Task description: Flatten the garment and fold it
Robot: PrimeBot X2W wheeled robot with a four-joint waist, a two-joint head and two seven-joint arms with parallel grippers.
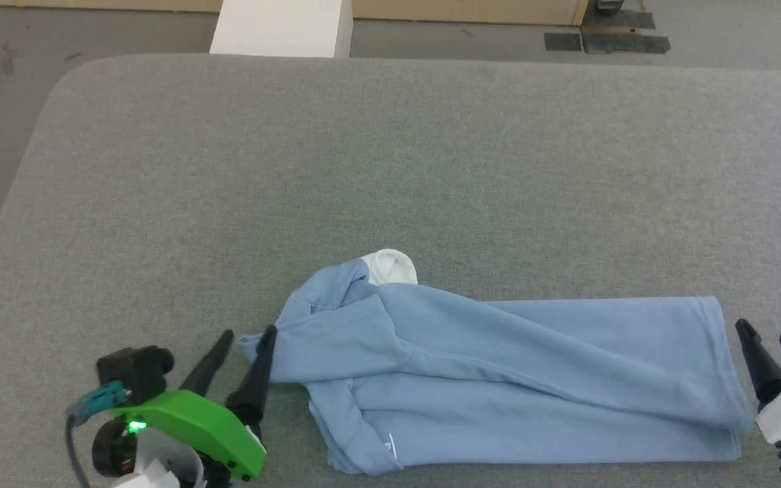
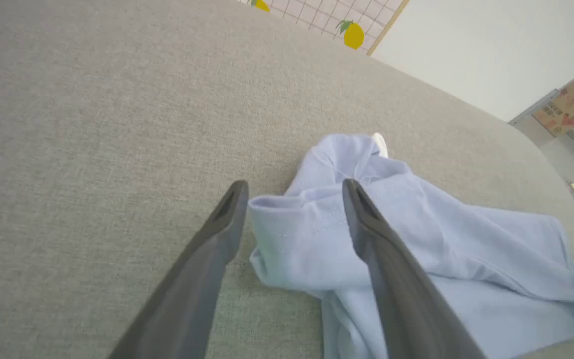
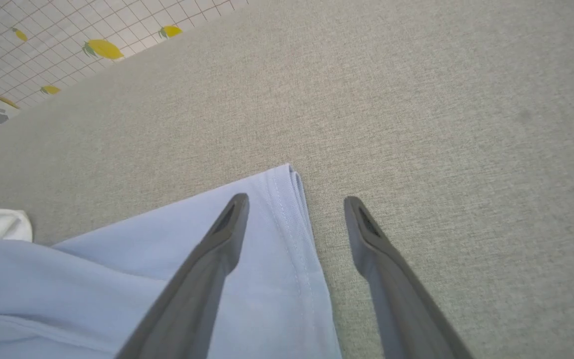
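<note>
Dark fingers of the left gripper [image 2: 294, 187] stand spread wide and grip nothing, with the hemmed end of a sleeve [image 2: 292, 234] lying loose between them on the grey table [image 1: 390, 169]. The right gripper [image 3: 296, 198] is likewise released. One finger hangs over the bottom hem [image 3: 299, 244] and the other over bare table just beside it. The garment [image 1: 512, 379] lies as a long band along the near side of the table, stretching from one gripper to the other. Its right end looks tidy, with the hem straight and the layers stacked edge on edge, so a lengthwise fold seems to be laid already. Its left end is less settled: the shoulder and collar area is bunched into ridges, the white section [image 1: 390, 266] pokes out on the far side, and the sleeve juts toward the left gripper. A diagonal crease runs across the top layer. By my reading the task is roughly midway. What remains is to smooth the rumpled end, tuck the sleeve in, and bring the band over crosswise into a compact fold.
</note>
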